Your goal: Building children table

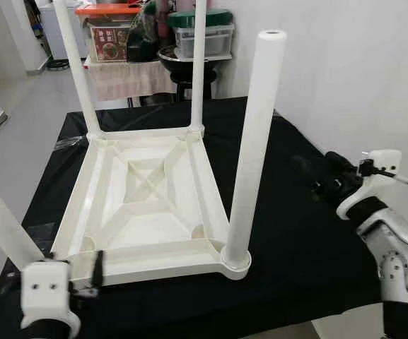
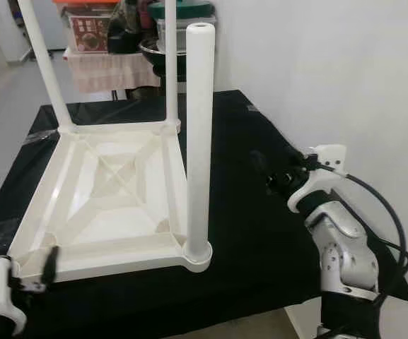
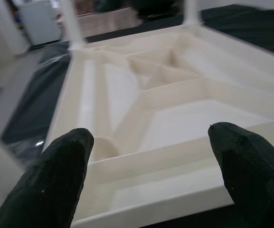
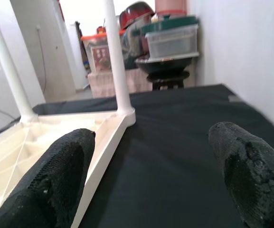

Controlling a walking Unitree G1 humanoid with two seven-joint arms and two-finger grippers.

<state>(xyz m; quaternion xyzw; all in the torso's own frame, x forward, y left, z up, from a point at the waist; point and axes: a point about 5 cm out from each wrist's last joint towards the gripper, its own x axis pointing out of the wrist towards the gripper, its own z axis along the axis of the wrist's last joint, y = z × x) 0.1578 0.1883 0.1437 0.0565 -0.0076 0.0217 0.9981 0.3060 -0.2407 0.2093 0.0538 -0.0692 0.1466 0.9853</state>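
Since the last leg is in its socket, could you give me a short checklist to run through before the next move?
1. Tabletop lies upside down on the black cloth: ok.
2. Near right leg stands upright in its corner socket: ok; whether it is fully seated, cannot tell.
3. Two far legs stand in their sockets: ok.
4. Near left corner socket has a leg in it: ok. A white leg stands at that corner.
5. Left gripper is open, at the tabletop's near edge: ok.
6. Right gripper is open, over the cloth, apart from the table: ok.
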